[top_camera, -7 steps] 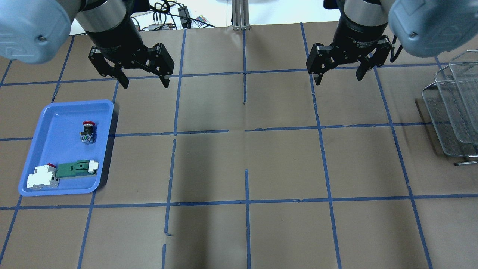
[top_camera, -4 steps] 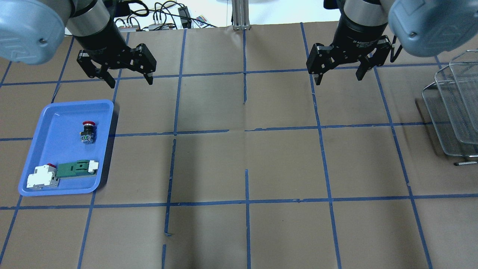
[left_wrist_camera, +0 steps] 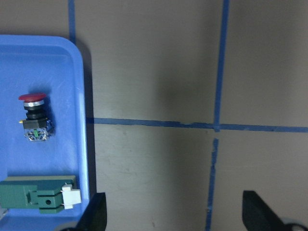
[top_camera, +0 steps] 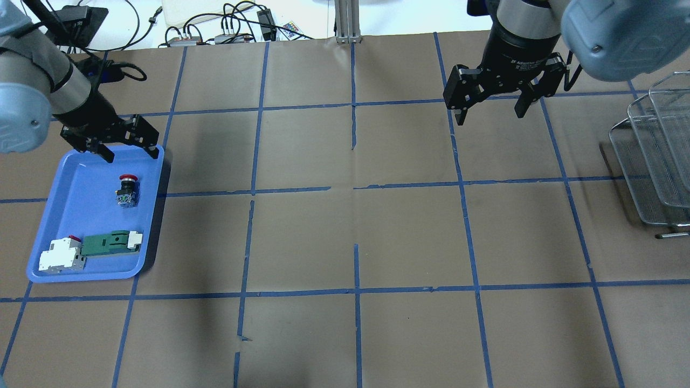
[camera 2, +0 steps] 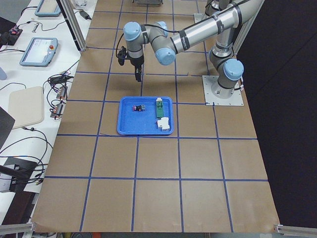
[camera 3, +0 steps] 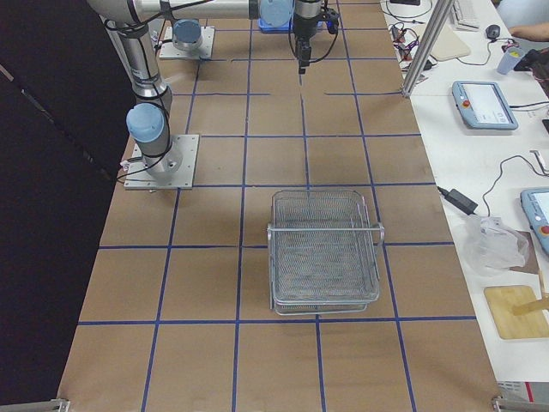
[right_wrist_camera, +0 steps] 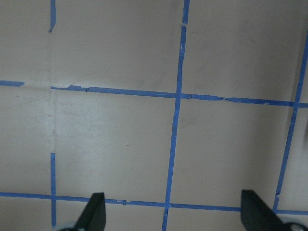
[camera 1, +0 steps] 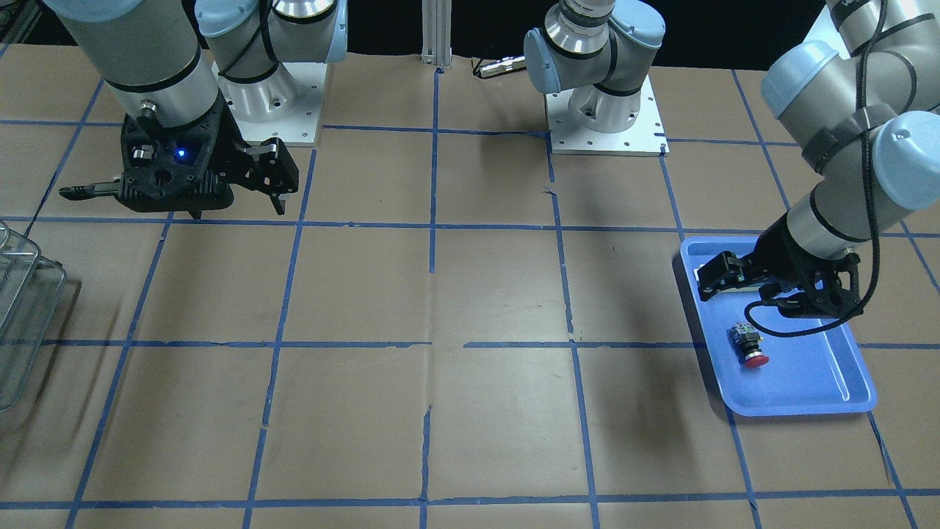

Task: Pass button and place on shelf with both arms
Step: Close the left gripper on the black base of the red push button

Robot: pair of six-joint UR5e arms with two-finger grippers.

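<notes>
blue tray (top_camera: 81,215), button (top_camera: 126,191) lying inside

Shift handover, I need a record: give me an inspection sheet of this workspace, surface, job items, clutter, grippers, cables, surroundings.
Surface: table, brown paper with a blue tape grid.
Job's things: button lying on its side in the blue tray; shelf at the table's right end, nothing seen in it.
Clutter: white-and-green block and white block with red, both in the tray.
Grippers: left gripper raised by the tray, jaws open, empty; right gripper above bare paper, jaws open, empty.
Cables: black cable looped under the left wrist; cable tangle beyond the far table edge.
Surroundings: white bench with a screen pendant.
</notes>
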